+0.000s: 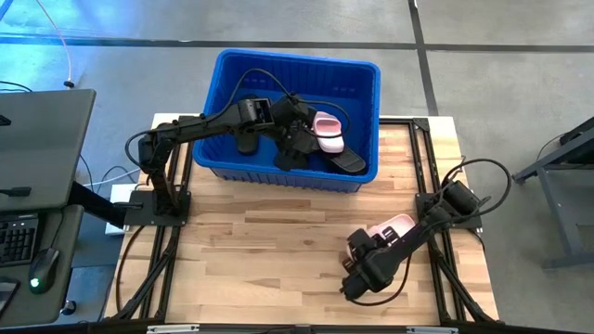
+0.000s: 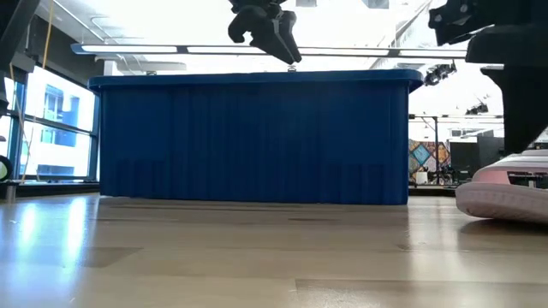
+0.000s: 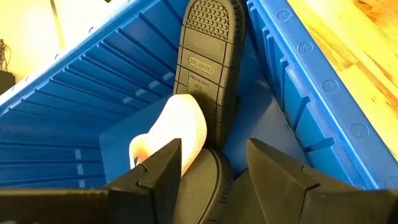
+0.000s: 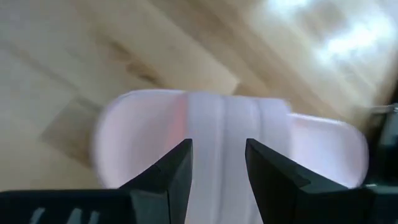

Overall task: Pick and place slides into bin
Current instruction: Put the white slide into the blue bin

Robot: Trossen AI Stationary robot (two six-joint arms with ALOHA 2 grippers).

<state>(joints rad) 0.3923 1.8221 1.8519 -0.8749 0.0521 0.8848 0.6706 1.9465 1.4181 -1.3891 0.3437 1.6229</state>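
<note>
The blue bin (image 1: 297, 61) stands at the table's far middle and fills the low view (image 2: 257, 137). In it lie a pale pink slide (image 1: 328, 130) and black slides (image 1: 350, 163). In the left wrist view one black slide (image 3: 208, 56) leans sole-up against the bin's wall, beside the pink slide (image 3: 180, 124). My left gripper (image 1: 299, 137) hangs open and empty over the bin, above its rim in the low view (image 2: 272, 34). A second pale pink slide (image 1: 396, 227) lies on the table at the near right. My right gripper (image 4: 217, 168) is open just above this slide's strap (image 4: 230, 124).
Bare wooden table top (image 1: 251, 250) spreads in front of the bin. A desk with a keyboard (image 1: 19, 237) stands off the table's left side. Black frame rails (image 1: 427, 186) run along the table's left and right edges.
</note>
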